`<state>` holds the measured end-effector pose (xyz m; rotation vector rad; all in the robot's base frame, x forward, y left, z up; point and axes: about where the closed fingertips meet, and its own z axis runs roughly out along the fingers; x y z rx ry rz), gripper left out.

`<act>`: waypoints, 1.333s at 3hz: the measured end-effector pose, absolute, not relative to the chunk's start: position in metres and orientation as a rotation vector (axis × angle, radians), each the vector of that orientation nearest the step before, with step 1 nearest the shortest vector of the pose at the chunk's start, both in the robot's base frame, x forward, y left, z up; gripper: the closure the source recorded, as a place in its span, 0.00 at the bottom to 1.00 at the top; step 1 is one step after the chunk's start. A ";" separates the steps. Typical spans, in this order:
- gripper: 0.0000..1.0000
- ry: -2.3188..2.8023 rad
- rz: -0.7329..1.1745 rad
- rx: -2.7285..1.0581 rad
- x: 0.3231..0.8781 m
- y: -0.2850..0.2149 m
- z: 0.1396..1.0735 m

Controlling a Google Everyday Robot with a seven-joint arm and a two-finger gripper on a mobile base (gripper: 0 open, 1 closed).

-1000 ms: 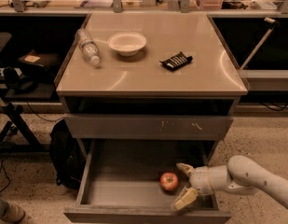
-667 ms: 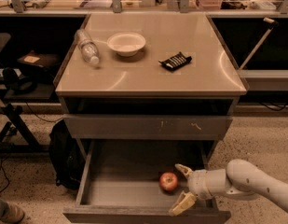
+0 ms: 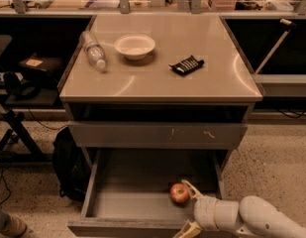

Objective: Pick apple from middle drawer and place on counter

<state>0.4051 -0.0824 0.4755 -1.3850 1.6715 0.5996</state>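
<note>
At the bottom right of the frame, the robot's white, round arm point(image 3: 261, 219) reached into the pulled-out drawer. At its end was the one claw point(image 3: 183, 208), with its two pale fingers point(image 3: 191, 189) spread wide apart and holding nothing. I think they were wide so the fruit could fit between them.

The one small, round red apple point(image 3: 179, 193) sat on the floor of the drawer, near the lower middle of the frame. It lay just beside the upper finger. I could not tell if they touched. It had not been lifted yet.

The wide grey metal middle drawer point(image 3: 132, 205) stood open, most likely so the claw could get at the apple. Nothing else showed inside it. Above it in the frame was one shut grey drawer front with small pale scratches point(image 3: 157, 134). A black bag point(image 3: 68, 167) leaned by the cabinet at the lower left.

Further back was the smooth, shiny beige bench point(image 3: 202, 86), where the apple has to go. Three things were on it: one white round bowl point(image 3: 135, 46) standing upright, one clear plastic bottle point(image 3: 94, 50) lying on its side, and one flat black ribbed packet point(image 3: 187, 65). They sat towards the back, so the front edge looked like a good spot for the apple.
</note>
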 end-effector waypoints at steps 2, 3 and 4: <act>0.00 1.692 0.498 -1.409 0.420 -0.082 0.480; 0.00 1.705 0.405 -1.375 0.440 -0.090 0.485; 0.00 1.705 0.405 -1.375 0.440 -0.090 0.485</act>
